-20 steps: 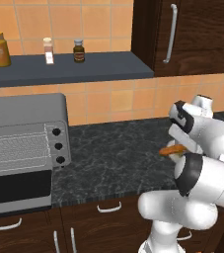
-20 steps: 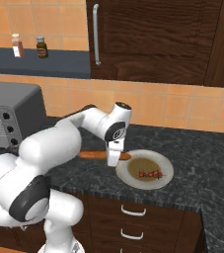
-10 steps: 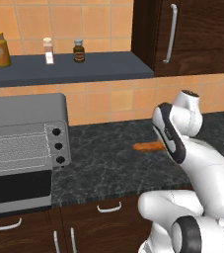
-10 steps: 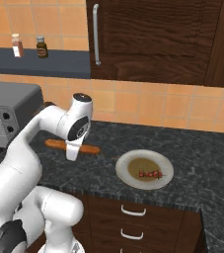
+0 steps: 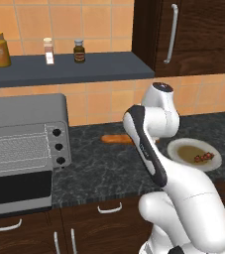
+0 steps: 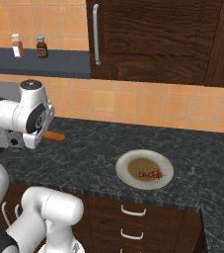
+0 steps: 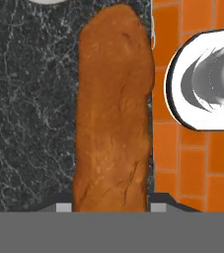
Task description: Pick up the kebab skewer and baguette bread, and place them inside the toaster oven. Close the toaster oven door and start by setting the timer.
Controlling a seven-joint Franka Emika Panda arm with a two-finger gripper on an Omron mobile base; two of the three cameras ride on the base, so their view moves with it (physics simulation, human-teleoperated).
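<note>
My gripper is shut on the baguette bread, an orange-brown loaf that runs straight out between the fingertips. The baguette bread sticks out level to the left of my arm over the dark counter; its end also shows beside the arm. The kebab skewer lies on a white plate to the right. The toaster oven stands at the left with its door dropped open and the wire rack showing.
Three black knobs run down the oven's right side. A shelf above holds three bottles. A dark cabinet with a long handle hangs over the counter's right part. Drawers sit below the counter edge.
The arm has swung left from over the plate, carrying the baguette bread along the counter toward the toaster oven. The skewer and plate have stayed in place.
</note>
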